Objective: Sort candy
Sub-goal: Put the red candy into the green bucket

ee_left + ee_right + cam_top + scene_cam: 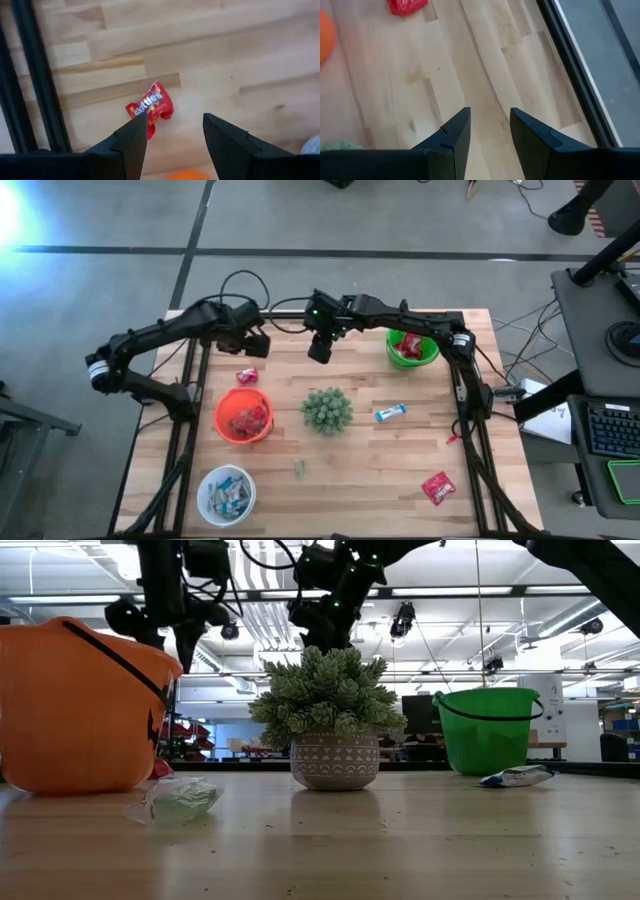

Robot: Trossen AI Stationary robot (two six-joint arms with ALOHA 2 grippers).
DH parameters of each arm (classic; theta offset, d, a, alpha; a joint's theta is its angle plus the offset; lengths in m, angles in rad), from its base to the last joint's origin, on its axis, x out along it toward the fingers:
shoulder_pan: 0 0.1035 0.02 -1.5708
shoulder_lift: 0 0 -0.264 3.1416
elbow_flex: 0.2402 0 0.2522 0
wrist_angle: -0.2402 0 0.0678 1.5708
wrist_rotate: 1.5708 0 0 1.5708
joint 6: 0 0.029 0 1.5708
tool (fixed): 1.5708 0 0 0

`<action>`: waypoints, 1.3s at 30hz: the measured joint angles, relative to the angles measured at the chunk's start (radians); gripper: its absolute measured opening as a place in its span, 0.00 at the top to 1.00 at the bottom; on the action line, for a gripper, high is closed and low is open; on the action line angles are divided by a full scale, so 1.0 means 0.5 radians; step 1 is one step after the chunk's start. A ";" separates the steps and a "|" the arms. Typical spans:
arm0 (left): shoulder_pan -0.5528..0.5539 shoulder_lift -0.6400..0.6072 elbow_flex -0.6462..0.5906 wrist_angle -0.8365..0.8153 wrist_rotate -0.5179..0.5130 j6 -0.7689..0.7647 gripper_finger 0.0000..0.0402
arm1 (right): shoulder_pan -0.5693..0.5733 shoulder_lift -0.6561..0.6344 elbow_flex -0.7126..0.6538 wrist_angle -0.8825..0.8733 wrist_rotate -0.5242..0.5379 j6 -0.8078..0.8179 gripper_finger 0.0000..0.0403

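Working from the near edge of the table (330, 510) outward, unsorted candy remains in several places: a red packet (437, 487) near the near right corner, a small green piece (299, 469) toward the near edge in the middle, and a blue-and-white bar (390, 413) just right of the potted plant (326, 410) at mid-table. A white bowl (226, 494) at the near left corner holds blue-and-white bars, the orange bucket (243, 416) left of the plant holds red pieces, and the green bucket (412, 348) near the far right corner holds red packets. Toward the far edge, the left gripper (174, 131) hangs empty with its fingers partly open above a red Skittles packet (150, 106) lying between the orange bucket and the far left corner. The right gripper (489, 125) hangs over bare wood near the far edge, fingers moderately parted, holding nothing. Risk, as a judgement: in the left wrist view the packet sits off-centre, partly behind one finger, so a straight descent may land that finger on the wrapper and push it aside instead of straddling it. The two grippers hang near each other, so a lateral correction could bring the arms into contact.
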State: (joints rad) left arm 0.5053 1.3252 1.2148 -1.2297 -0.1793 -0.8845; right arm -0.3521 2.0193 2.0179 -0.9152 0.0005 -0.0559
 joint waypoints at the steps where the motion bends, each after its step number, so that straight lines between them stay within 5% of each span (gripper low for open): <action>1: 0.006 0.019 0.000 0.000 0.025 0.051 0.57 | 0.000 0.000 -0.004 0.001 -0.003 -0.012 0.68; 9: 0.155 0.076 -0.057 -0.020 0.296 0.410 0.57 | 0.000 -0.001 -0.063 -0.022 -0.011 -0.041 0.68; 16: 0.268 0.041 -0.369 0.139 0.458 0.515 0.57 | 0.000 -0.001 -0.076 -0.030 -0.011 -0.046 0.68; 29: 0.279 0.007 -0.767 0.485 0.573 0.627 0.57 | 0.000 -0.001 -0.104 -0.048 -0.017 -0.046 0.68; 39: 0.296 0.021 -0.759 0.616 0.657 0.963 0.57 | 0.000 -0.001 -0.183 -0.045 -0.018 -0.044 0.68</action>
State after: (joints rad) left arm 0.6534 1.3359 0.8352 -0.9218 0.1493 -0.4029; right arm -0.3519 2.0190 1.9262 -0.9375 -0.0086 -0.0779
